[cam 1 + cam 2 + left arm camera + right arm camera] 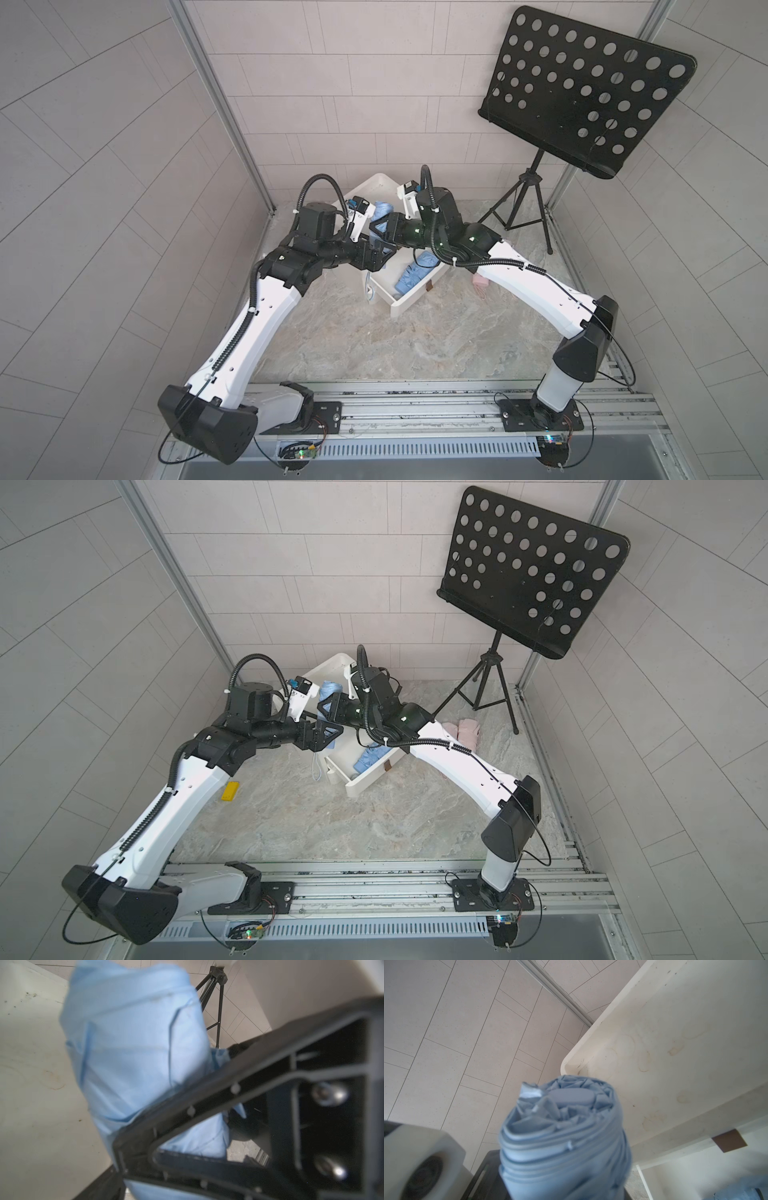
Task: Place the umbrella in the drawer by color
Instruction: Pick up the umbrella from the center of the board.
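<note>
1. The light blue folded umbrella (381, 210) stands nearly upright over the white plastic drawer unit (371, 187), at the far middle of the marble-patterned desk (395, 340).
2. The right claw (380, 229) is clamped around the umbrella's middle. In both top views the rolled top rises from it toward 12 o'clock.
3. In the right wrist view the crumpled end of the umbrella (562, 1136) fills the foreground and hides the jaws.
4. The left claw (374, 257) sits just at 6 o'clock of the right claw, at the umbrella's lower part.
5. In the left wrist view a black triangular finger (207, 1105) crosses in front of the blue fabric (135, 1053). I cannot tell how wide this claw stands or whether it grips.
6. The unit's open white drawer (411, 297) juts toward 5 o'clock, below both claws.
7. A second light blue folded umbrella (411, 276) lies inside the drawer.
8. A pale pink folded umbrella (467, 731) lies on the desk at 3 o'clock of the unit.
</note>
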Controlling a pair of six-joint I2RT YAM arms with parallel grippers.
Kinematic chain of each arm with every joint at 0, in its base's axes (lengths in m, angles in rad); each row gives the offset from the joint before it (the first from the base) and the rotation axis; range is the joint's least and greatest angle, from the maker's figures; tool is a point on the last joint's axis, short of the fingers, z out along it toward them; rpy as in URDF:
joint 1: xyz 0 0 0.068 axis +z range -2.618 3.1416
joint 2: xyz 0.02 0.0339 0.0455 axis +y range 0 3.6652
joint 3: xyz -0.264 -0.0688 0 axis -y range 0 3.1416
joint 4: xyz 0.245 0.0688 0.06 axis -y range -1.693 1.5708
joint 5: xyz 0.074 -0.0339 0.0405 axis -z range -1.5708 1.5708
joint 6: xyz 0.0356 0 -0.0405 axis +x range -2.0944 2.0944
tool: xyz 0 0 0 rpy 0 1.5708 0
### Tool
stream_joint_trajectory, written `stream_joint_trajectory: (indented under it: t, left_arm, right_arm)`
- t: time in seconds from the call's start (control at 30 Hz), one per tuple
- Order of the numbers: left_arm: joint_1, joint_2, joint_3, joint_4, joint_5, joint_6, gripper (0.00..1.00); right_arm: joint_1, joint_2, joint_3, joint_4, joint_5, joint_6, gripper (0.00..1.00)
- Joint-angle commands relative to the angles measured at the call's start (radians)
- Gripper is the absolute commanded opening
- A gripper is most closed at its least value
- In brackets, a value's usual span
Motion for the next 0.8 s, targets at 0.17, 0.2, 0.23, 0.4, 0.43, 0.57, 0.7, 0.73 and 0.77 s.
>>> stream_joint_trajectory:
  t: [0.17, 0.2, 0.23, 0.4, 0.43, 0.57, 0.7, 0.73, 0.77]
  left_arm:
    - [-0.001, -0.001, -0.005, 0.03, -0.01, -0.009, 0.34]
    - [0.001, -0.001, 0.002, 0.021, -0.01, -0.009, 0.29]
    - [0.005, -0.002, 0.01, 0.012, -0.004, -0.006, 0.25]
    - [0.044, -0.009, 0.066, -0.041, 0.076, 0.007, 0.19]
    - [0.057, -0.004, 0.082, -0.056, 0.109, 0.008, 0.19]
    - [0.093, 0.025, 0.156, -0.134, 0.236, 0.014, 0.18]
    - [0.098, 0.044, 0.222, -0.203, 0.334, 0.036, 0.17]
    - [0.098, 0.047, 0.237, -0.22, 0.363, 0.041, 0.16]
    - [0.099, 0.052, 0.254, -0.238, 0.396, 0.045, 0.16]
  right_arm:
    - [0.006, -0.035, -0.011, 0.102, -0.02, 0.036, 0.42]
    - [0.005, -0.04, -0.016, 0.102, -0.021, 0.033, 0.48]
    - [0.004, -0.047, -0.022, 0.104, -0.022, 0.027, 0.57]
    - [-0.032, -0.147, -0.151, 0.231, -0.063, -0.025, 1.0]
    - [-0.048, -0.184, -0.198, 0.27, -0.071, -0.028, 1.0]
    - [-0.122, -0.298, -0.365, 0.482, -0.2, 0.007, 1.0]
    - [-0.158, -0.378, -0.457, 0.53, -0.295, -0.032, 0.99]
    - [-0.158, -0.389, -0.472, 0.537, -0.319, -0.042, 1.0]
    - [-0.158, -0.395, -0.489, 0.56, -0.343, -0.036, 0.99]
